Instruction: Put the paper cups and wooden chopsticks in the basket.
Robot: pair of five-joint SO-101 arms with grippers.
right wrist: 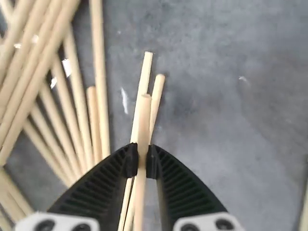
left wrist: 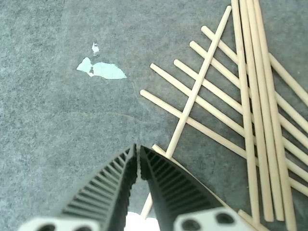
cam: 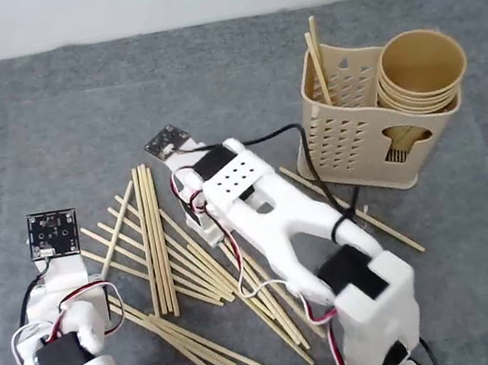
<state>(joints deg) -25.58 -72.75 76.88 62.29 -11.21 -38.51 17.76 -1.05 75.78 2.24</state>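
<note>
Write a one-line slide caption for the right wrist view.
Right gripper shut on a wooden chopstick above the grey mat, loose chopsticks lying alongside.

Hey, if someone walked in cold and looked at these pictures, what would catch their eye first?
The jumble of wooden chopsticks strewn across the middle of the grey table stands out first. At the far right, a beige basket holds stacked paper cups and two upright chopsticks. The right hand is shut on one chopstick.

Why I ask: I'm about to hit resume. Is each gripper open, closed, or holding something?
Left gripper: jaws closed, holding nothing.
Right gripper: jaws closed on a wooden chopstick.
</note>
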